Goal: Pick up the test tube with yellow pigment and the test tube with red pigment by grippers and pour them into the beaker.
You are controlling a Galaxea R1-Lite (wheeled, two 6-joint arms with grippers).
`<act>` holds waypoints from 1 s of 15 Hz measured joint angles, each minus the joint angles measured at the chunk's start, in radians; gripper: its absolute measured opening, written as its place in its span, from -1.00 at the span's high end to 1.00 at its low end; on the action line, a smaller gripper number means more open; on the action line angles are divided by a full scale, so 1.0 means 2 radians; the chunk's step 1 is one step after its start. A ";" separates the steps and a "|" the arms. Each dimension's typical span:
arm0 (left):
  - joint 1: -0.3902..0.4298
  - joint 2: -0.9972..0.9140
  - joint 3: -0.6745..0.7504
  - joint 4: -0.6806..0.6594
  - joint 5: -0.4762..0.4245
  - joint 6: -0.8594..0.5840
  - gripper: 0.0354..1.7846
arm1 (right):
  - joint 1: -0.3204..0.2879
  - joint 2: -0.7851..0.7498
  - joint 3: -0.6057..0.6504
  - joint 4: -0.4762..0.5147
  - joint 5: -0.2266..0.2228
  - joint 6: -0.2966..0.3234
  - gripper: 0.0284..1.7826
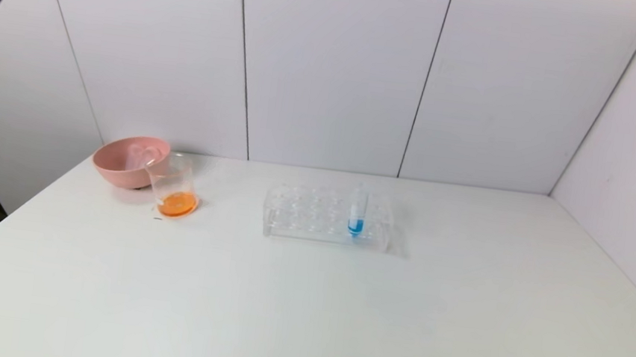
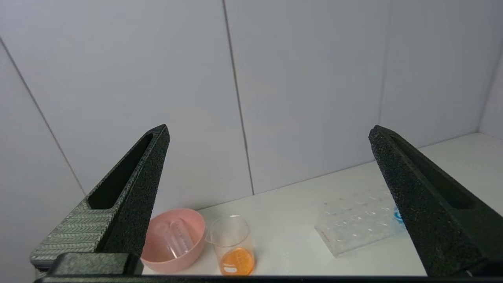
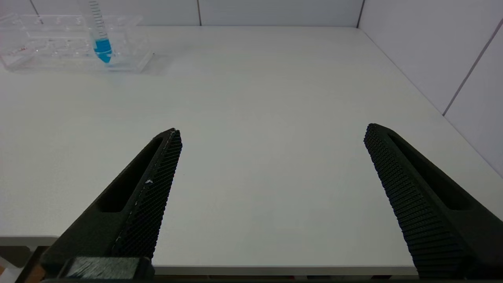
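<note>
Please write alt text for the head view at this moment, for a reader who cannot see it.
A white table holds a clear beaker with orange liquid at its bottom, standing beside a pink bowl at the far left. Near the centre, a clear tube rack holds one tube of blue liquid. No gripper is seen over the table.

Left gripper (image 2: 269,133): two black pointed fingers, rough grainy inner faces, each with a long slot in the outer side; one finger (image 2: 129,188) has a grey herringbone pattern near its base.
Right gripper (image 3: 271,131): two black tapered fingers, inner pads (image 3: 157,188) with fine ribbed grid texture, each slotted.
</note>
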 joint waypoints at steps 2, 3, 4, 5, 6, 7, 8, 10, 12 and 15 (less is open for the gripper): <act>-0.044 -0.081 0.044 0.021 -0.006 0.024 -0.99 | 0.000 0.000 0.000 0.000 0.000 0.000 -0.91; -0.061 -0.117 0.060 0.035 -0.005 0.041 -0.99 | 0.000 0.000 0.000 0.000 0.000 0.000 -0.91; -0.071 -0.151 0.073 0.045 -0.004 0.059 -0.99 | 0.000 0.000 0.000 0.000 0.000 0.000 -0.91; -0.074 -0.186 0.086 0.052 -0.001 0.078 -0.99 | 0.000 0.000 0.000 0.000 0.000 0.000 -0.91; -0.072 -0.217 0.097 0.056 0.003 0.091 -0.99 | 0.000 0.000 0.000 0.000 0.000 0.000 -0.91; -0.067 -0.245 0.109 0.057 0.009 0.098 -0.99 | 0.000 0.000 0.000 0.000 0.000 0.000 -0.91; -0.061 -0.273 0.122 0.059 0.013 0.104 -0.99 | 0.000 0.000 0.000 0.000 0.000 0.000 -0.91; -0.047 -0.318 0.156 0.054 0.019 0.127 -0.99 | 0.000 0.000 0.000 0.000 0.000 0.000 -0.91; -0.042 -0.356 0.207 0.041 0.025 0.170 -0.99 | 0.000 0.000 0.000 0.000 0.000 0.000 -0.91; -0.044 -0.404 0.304 0.028 0.057 0.166 -0.99 | 0.000 0.000 0.000 0.000 0.000 0.000 -0.91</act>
